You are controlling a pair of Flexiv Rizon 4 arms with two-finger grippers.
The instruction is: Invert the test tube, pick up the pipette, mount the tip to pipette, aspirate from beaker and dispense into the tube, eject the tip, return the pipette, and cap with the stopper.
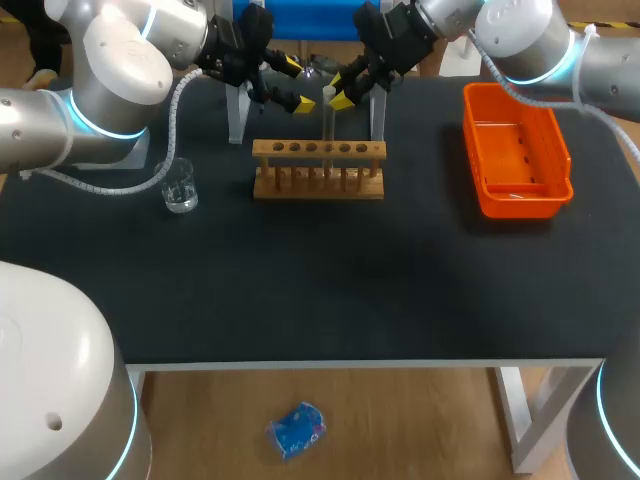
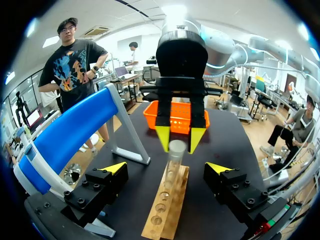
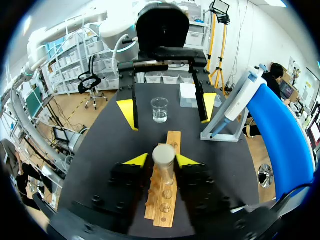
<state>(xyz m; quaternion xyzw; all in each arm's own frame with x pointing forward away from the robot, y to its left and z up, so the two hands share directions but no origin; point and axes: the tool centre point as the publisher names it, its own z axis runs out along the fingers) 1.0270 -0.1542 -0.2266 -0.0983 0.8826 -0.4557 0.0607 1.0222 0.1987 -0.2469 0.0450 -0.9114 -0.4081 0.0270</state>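
Nearest the robot on the black table (image 1: 300, 300) is a wooden rack (image 1: 318, 172) with a single row of holes, lying crosswise at the middle. Taking the rack as the dial's centre, a clear glass beaker (image 1: 181, 187) stands upright at 9 o'clock, apart from the rack. An orange bin (image 1: 520, 207) sits well off at 3 o'clock, running lengthwise toward the far edge.

A clear test tube (image 1: 328, 120) stands upright over the rack's far side, a little toward 12 o'clock. Its lower end reaches down to the row of holes, but it cannot be told whether it sits in one. The right gripper (image 1: 338, 92) comes in from about 1 o'clock. In the right wrist view both yellow tips stand on opposite sides of the tube's upper end, but the gripper is opening and is not clamped on the tube.

The left gripper (image 2: 166, 167) comes in from about 11 o'clock and faces the right one across the tube. Its fingers are spread wide and hold nothing. The tube is just ahead of them, and neither tip touches it.

Farthest, at 12 o'clock near the far edge, is a stand (image 2: 75, 130) with grey legs and a blue top. The pipette (image 3: 240, 102) hangs on it, slanted with its narrow end down.
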